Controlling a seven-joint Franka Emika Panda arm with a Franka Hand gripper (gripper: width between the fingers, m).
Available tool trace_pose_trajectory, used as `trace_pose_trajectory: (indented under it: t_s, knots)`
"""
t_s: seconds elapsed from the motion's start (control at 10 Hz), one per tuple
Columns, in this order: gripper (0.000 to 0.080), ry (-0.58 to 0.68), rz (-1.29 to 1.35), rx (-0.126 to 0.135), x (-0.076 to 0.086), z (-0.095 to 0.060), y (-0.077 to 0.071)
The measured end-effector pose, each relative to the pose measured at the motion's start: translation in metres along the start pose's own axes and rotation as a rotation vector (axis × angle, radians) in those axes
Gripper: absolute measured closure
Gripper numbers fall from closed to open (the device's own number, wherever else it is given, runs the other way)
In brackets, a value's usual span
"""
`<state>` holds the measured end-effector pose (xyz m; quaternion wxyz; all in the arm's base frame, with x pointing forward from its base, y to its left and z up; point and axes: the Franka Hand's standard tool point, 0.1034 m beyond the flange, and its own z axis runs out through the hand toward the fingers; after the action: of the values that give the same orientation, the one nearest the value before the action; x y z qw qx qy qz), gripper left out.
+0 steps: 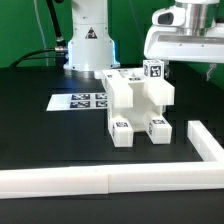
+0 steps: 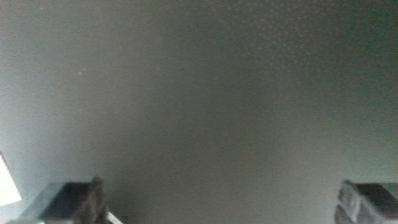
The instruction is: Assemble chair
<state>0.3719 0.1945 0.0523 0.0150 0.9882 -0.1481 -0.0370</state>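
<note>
Front rail: right up close to the camera, one long white rail [image 1: 100, 180] runs along the near edge of the black table [image 1: 40, 135], with one seam showing about halfway along.
Side rail: one more white bar [image 1: 206, 140] meets it at the exterior view's right and runs back, so the two make a corner.
Chair: here is the task's piece, one white chair assembly [image 1: 138, 103], standing near the middle of the table, inside that corner and well apart from both rails.
Chair tags: I see several marker tags on it, some low on the front blocks and some up top. One of the top ones stands upright.
Marker board: one, lying flat on the table behind the chair towards the exterior view's left [image 1: 78, 101]. It carries two rows of tags, too small to count surely.
Robot base: one, white with a dark warning label, at the back of the table [image 1: 88, 42].
Gripper: one, up high at the exterior view's right [image 1: 188, 72] [image 2: 217, 200], above the table near the chair's top.
Fingers: two, dark [image 2: 71, 200], spread wide in the wrist view with nothing held between them.
Wrist view: otherwise a blurred grey surface, with white pieces at the lower left.
</note>
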Motion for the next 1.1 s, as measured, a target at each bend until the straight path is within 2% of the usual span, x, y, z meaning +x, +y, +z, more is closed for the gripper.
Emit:
trace_pose_trajectory:
  t_s: [0.2, 0.6, 0.7, 0.9, 1.1]
  knots:
    - [0.0151, -0.009, -0.007, -0.005, -0.006, 0.0, 0.009]
    - [0.0151, -0.009, -0.008, -0.006, -0.006, 0.001, 0.009]
    - [0.0151, -0.014, -0.011, -0.01, -0.01, 0.003, 0.009]
    - [0.0151, -0.038, -0.033, -0.036, -0.031, 0.011, 0.022]
    - [0.0151, -0.042, -0.065, -0.041, -0.035, 0.015, 0.037]
